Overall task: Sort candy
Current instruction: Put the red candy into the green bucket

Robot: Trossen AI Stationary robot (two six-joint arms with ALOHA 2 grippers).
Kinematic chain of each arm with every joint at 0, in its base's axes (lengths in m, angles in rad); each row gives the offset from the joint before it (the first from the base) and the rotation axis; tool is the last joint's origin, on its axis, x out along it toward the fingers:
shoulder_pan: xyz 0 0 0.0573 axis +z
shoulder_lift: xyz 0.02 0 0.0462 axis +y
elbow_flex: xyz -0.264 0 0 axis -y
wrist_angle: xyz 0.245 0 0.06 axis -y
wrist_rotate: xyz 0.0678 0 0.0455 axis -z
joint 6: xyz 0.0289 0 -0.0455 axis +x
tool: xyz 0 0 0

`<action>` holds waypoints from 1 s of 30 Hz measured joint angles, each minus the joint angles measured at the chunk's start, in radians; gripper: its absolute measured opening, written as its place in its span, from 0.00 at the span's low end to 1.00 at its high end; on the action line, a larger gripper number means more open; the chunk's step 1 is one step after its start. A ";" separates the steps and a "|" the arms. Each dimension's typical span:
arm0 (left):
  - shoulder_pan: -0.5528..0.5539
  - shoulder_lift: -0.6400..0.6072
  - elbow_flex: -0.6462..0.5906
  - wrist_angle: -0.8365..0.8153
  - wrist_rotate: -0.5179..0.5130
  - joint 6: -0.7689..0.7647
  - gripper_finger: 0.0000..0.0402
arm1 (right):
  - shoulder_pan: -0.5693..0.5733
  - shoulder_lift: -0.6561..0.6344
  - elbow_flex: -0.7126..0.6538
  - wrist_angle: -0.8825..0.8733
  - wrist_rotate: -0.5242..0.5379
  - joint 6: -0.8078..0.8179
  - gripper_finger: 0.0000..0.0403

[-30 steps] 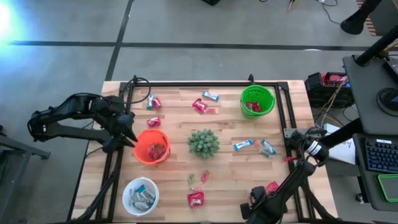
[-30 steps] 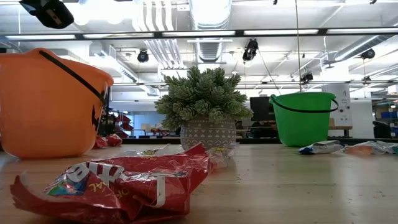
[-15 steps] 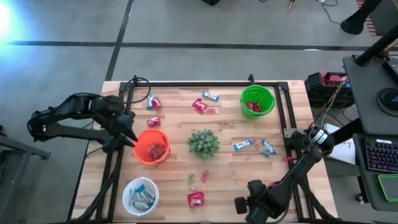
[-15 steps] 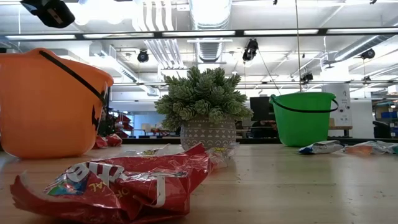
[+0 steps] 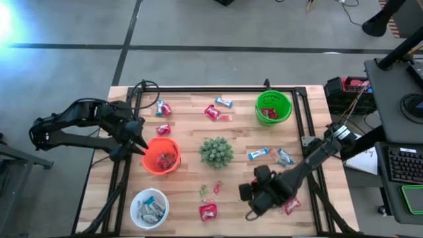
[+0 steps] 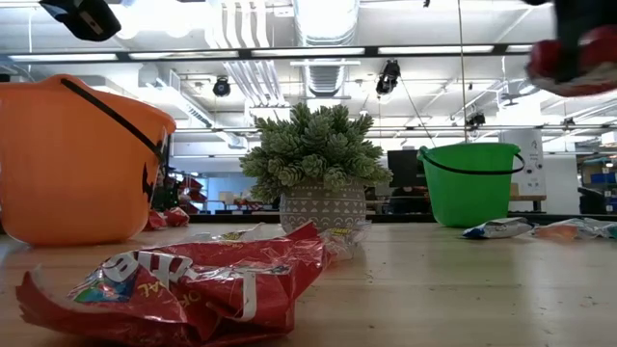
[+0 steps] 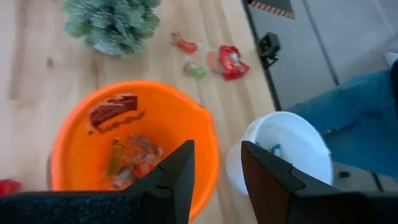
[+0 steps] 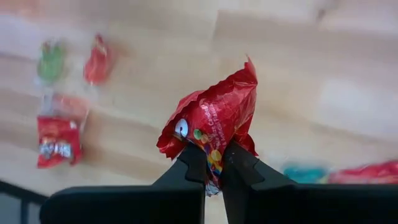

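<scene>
Looked like a big open lab or workshop: exposed ducts (image 6: pixel 328 39) and strip lights (image 6: pixel 434 49) overhead, bare concrete floor (image 5: pixel 198 59), a wooden bench (image 5: pixel 244 172) with a black frame, plus a keyboard (image 5: pixel 403 164) off to the side.

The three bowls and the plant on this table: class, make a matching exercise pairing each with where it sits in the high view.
Things:
1. orange bowl
2. green bowl
3. white bowl
4. spiky plant

Places:
A. near the table's middle
B. bottom-left corner
C. top right
D. left of the plant, by the left gripper

Pairs: 1-D, 2-C, 3-B, 4-A
</scene>
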 joint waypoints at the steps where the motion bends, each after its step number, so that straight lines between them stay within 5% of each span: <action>1: 0.000 0.000 0.000 0.005 -0.015 0.000 0.28 | -0.014 -0.015 0.000 -0.028 0.001 -0.022 0.03; 7: 0.000 -0.005 0.000 0.032 -0.134 -0.022 0.28 | -0.094 -0.123 0.000 -0.227 0.036 -0.104 0.03; 17: 0.001 0.005 0.000 0.030 -0.419 -0.082 0.28 | -0.225 -0.356 0.000 -0.432 0.241 -0.193 0.03; 30: 0.001 0.036 0.000 0.030 -0.613 -0.203 0.28 | -0.570 -0.535 -0.008 -0.445 0.448 -0.594 0.03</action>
